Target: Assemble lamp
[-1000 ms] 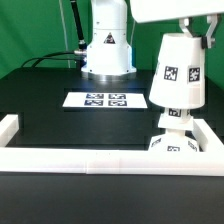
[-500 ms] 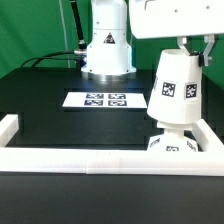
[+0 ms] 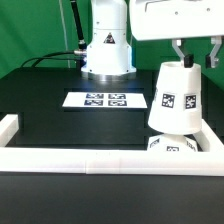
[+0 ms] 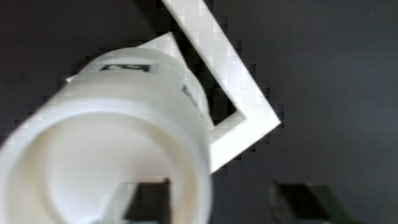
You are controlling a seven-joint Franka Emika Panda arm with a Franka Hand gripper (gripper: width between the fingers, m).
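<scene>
The white tapered shade stands small end up over the bulb on the lamp base, at the front of the exterior view's right. The bulb is hidden under the shade. My gripper is at the shade's top and is nearly closed. It holds the shade by its rim. In the wrist view the shade fills the near field. One finger sits over its open end and the other is outside its wall. The gripper's midpoint lies at the shade's rim.
A white raised frame runs along the front and up both sides; its corner shows in the wrist view. The marker board lies mid-table. The robot's pedestal stands at the back.
The shade has come down and now sits lower over the base. My fingers still hold it and the gripper has come down with it.
</scene>
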